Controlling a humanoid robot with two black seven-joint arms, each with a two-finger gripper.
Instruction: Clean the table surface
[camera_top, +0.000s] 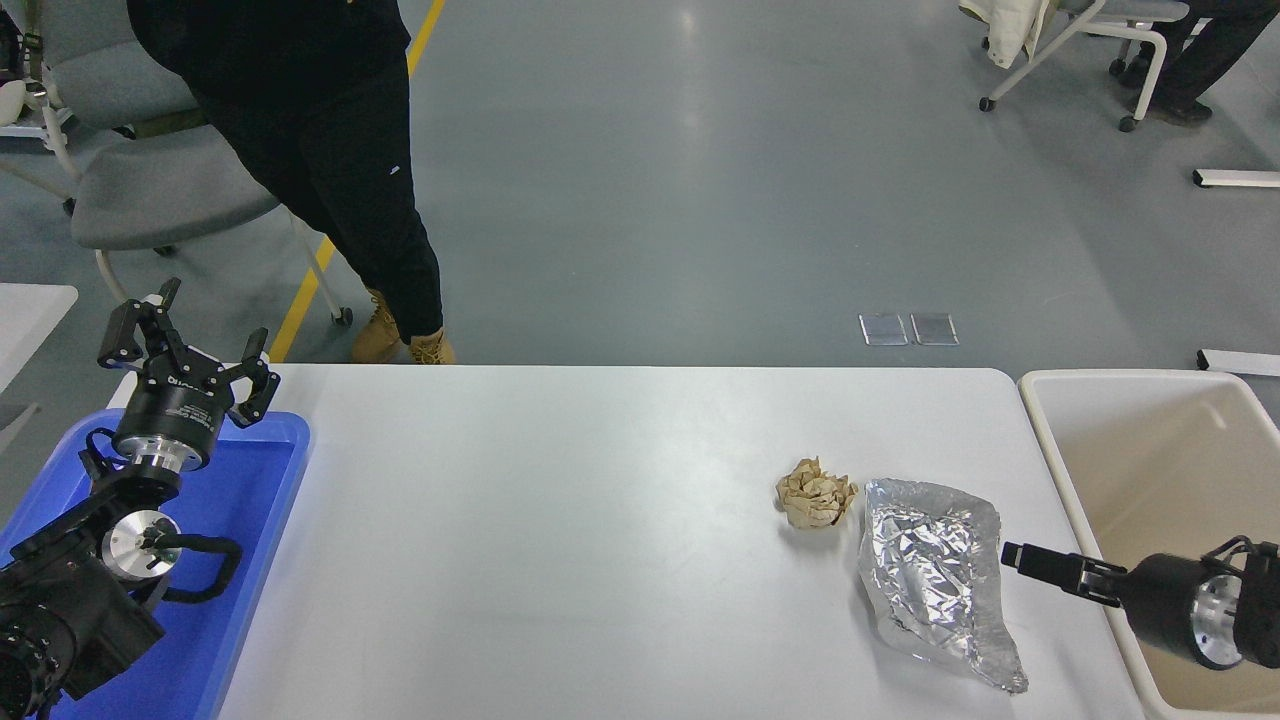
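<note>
The bench surface (560, 520) runs lengthwise left to right across the frame's lower half, bearing crumpled foil (935, 580); the right tool (1012, 555) beside it looks empty, spread indiscernible.

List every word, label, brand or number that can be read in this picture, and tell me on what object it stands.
White lettering on the round black body of the left gripper: too small and blurred to read.
Small white mark on the black trousers of the person: not readable.
No text shows on the white table surface, the crumpled silver foil sheet or the beige rectangular bin.
</note>
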